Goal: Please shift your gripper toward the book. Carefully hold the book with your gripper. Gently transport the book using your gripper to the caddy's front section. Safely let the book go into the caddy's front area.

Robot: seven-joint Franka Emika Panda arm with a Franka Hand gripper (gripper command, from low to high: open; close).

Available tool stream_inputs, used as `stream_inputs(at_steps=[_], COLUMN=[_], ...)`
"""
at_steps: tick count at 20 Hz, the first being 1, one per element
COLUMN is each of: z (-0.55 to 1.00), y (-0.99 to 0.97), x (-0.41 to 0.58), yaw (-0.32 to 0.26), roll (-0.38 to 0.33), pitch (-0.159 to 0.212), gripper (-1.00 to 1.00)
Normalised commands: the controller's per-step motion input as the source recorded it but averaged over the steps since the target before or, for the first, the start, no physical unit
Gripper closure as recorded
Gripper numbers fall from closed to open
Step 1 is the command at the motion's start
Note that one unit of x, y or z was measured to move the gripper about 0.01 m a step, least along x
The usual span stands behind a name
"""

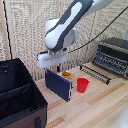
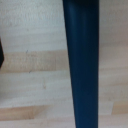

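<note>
Item: 1 book [image 1: 59,84], stiff, thin, smooth navy hardcover, standing on edge on the table [image 1: 105,105] just beside the red cup [image 1: 82,85], apart from the caddy [image 1: 20,95]. Your gripper [image 1: 59,68] sits at its top edge; the fingers are open and do not clamp it. Pinch it across the thin cover near mid-edge, as it likely slips and swings.

The arm [image 1: 65,22] is large, white and rounded, with grey bands at its joints and a dark stripe along the upper link. A black cable [image 1: 102,31] trails off it. Its pincer [image 1: 59,67] has a white boxy body and short dark fingers.
</note>
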Motion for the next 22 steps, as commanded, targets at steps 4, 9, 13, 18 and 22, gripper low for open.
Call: stream_inputs(at_steps=[4,9,13,18,22], z=[-0.32,-0.12,0.00,0.00,0.03], y=[-0.13,-0.03,0.09,0.01,0.08], x=[0.246,0.082,0.022,0.032,0.011], yaw=[0.142,0.053,0.001,-0.041,-0.064], roll=[-0.004,-0.004,-0.016,-0.009,-0.025], pitch=[0.000,0.000,0.003,-0.010,-0.002], gripper=[-1.00,1.00,1.00,1.00,1.00])
